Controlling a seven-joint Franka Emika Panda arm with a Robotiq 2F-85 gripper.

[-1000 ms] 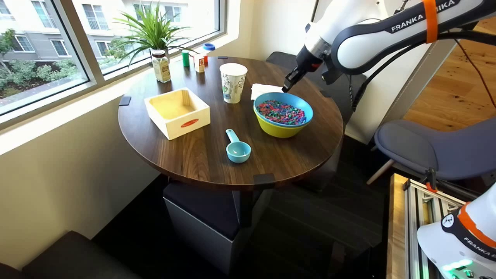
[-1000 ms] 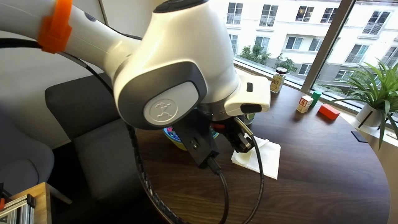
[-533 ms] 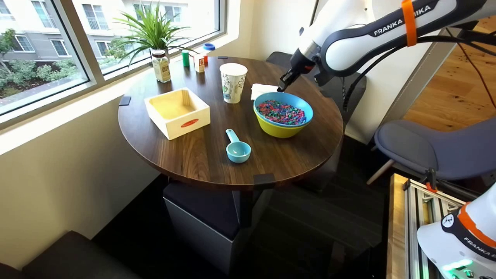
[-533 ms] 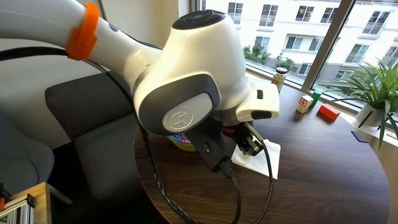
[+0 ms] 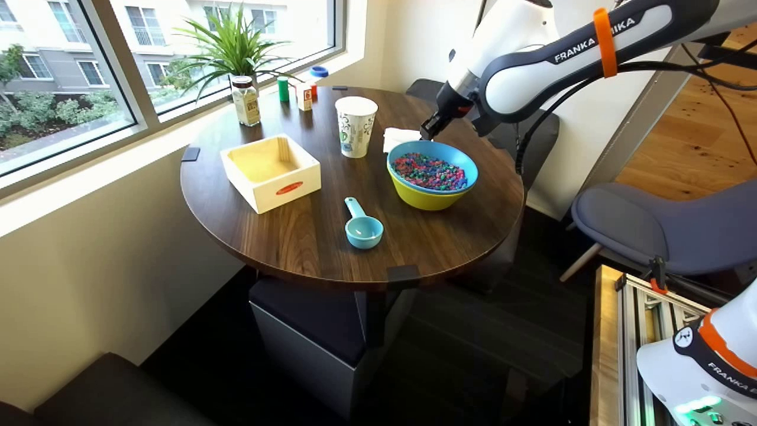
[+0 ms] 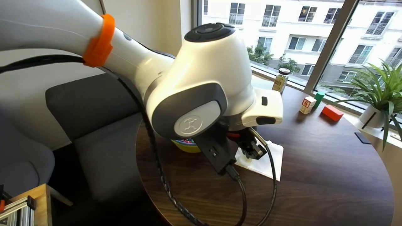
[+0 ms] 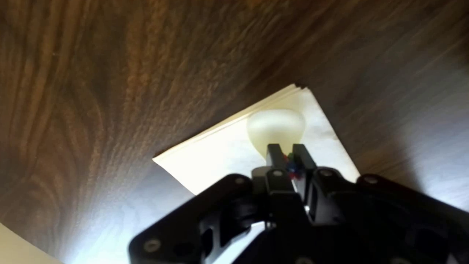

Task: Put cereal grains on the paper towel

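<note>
Pinching a few cereal grains [image 7: 292, 168] between the fingertips of the hand [image 7: 286, 147], above the paper towel [image 7: 216, 157].
Beside the hand, a heap [image 5: 429, 171] of tiny, multicoloured grains covers the bottom of a smooth blue bowl [image 5: 440, 149] set inside a yellow bowl [image 5: 429, 201]. Below the hand, a pale, smooth, rounded piece [image 7: 276, 126] lies on the flat white paper towel, whose edge shows several layers. The tabletop [image 7: 110, 73] beneath is dark, streaked wood. The arm [image 6: 213, 66] reaches over from above; the hand slants downward, fingers drawn nearly together on red, green and blue bits.
</note>
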